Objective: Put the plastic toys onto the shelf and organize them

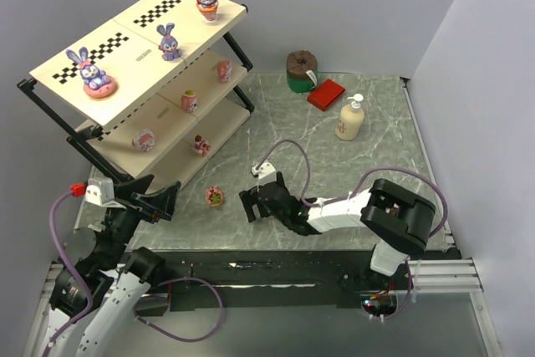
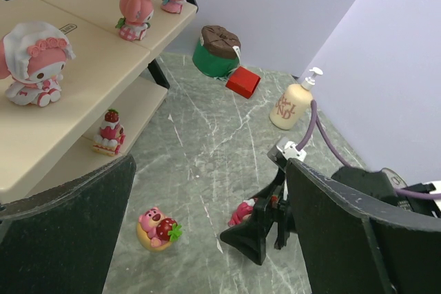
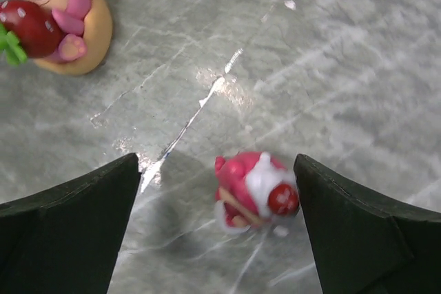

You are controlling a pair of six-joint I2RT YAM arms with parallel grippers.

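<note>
Straddling claw: the right gripper (image 3: 217, 163) stands wide open, one jaw either side of a small pink-and-red toy (image 3: 255, 191). The toy lies tipped over on the table (image 1: 376, 156) and touches neither jaw. I'd say the jaws are lined up to close on it.
Waiting claw: the left gripper (image 2: 210, 163) is open too and holds nothing. It hangs just off the near corner of the shelf (image 1: 138, 56), probably kept out of the other arm's way.
Toys on the shelf: seven, spaced apart and seemingly sorted by kind.
- Top board: three purple-blue bunnies (image 1: 169, 42).
- Middle board: three pink figures (image 1: 190, 102).
- Lowest board: one strawberry cake piece (image 1: 201, 145).
Toys off the shelf: two, both on the table in front of the shelf's lowest board. One is the toy between the jaws; the other is a pink bear with a strawberry (image 1: 215, 196), nearer the shelf.
Bystanders: one pump bottle (image 1: 350, 119), one red box (image 1: 326, 94) and one brown-lidded green tub (image 1: 301, 68). All sit well apart from the shelf, on its far right.
</note>
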